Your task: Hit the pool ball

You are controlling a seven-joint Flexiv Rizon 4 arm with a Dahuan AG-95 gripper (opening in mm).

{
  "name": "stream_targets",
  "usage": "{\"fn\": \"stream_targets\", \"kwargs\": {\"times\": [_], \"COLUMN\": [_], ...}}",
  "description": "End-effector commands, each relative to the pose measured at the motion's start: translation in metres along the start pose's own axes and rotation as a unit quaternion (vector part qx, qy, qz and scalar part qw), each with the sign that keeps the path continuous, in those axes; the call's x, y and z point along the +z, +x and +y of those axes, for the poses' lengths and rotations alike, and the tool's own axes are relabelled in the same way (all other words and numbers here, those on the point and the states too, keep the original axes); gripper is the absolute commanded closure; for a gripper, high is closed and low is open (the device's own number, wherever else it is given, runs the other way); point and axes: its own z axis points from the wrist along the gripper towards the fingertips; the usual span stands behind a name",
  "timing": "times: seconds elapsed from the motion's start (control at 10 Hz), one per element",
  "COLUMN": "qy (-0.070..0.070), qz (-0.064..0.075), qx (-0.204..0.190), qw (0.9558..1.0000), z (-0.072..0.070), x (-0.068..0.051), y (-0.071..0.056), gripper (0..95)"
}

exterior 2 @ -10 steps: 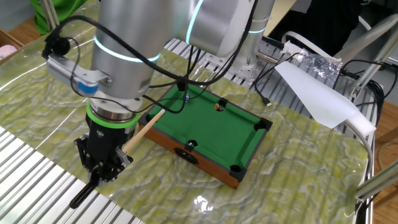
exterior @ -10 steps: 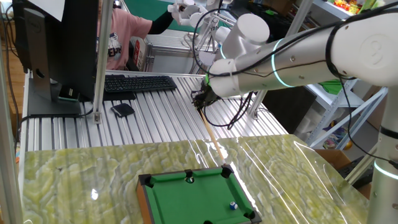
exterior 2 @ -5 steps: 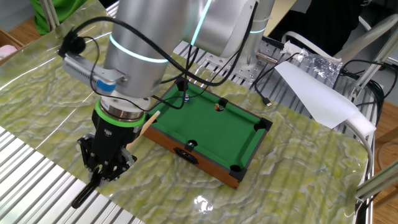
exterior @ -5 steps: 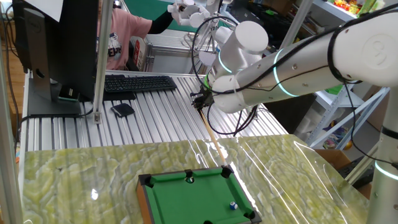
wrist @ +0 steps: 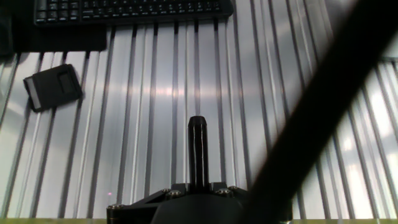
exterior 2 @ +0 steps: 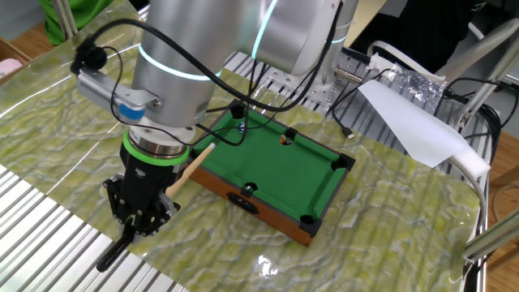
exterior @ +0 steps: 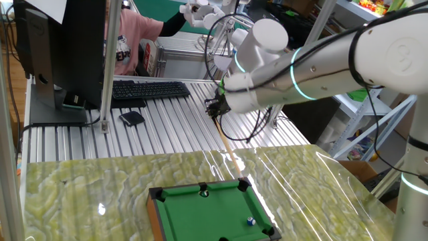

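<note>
The mini green pool table stands on the marbled mat; it also shows in the other fixed view. The pool ball, blue with a white patch, lies near its right corner; in the other fixed view it lies at the far end. My gripper is shut on a cue stick that slants down toward the table end, well short of the ball. In the hand view the gripper holds the cue's black butt.
A dark small ball sits by a far pocket. A keyboard, a small black device and a monitor lie on the ribbed metal top. A person in pink sits behind.
The arm's upper links have swung slightly. The gripper and cue have barely shifted. The balls have not moved.
</note>
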Motion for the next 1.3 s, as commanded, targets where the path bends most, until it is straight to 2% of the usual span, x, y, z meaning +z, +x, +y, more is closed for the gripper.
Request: {"fn": "stream_targets", "kwargs": {"times": [0.1,0.6,1.0,1.3], "qy": [-0.001,-0.002,-0.004,-0.005], "qz": [0.001,0.002,-0.006,-0.006], "qx": [-0.010,-0.006,0.004,0.001], "qw": [1.0000,1.0000,1.0000,1.0000], "z": [-0.0004,0.0001,0.0050,0.0050], "x": [-0.0010,-0.0008,-0.0003,-0.0003], "y": [0.0027,0.0027,0.0049,0.0049], "gripper": [95.0,95.0,95.0,95.0]}}
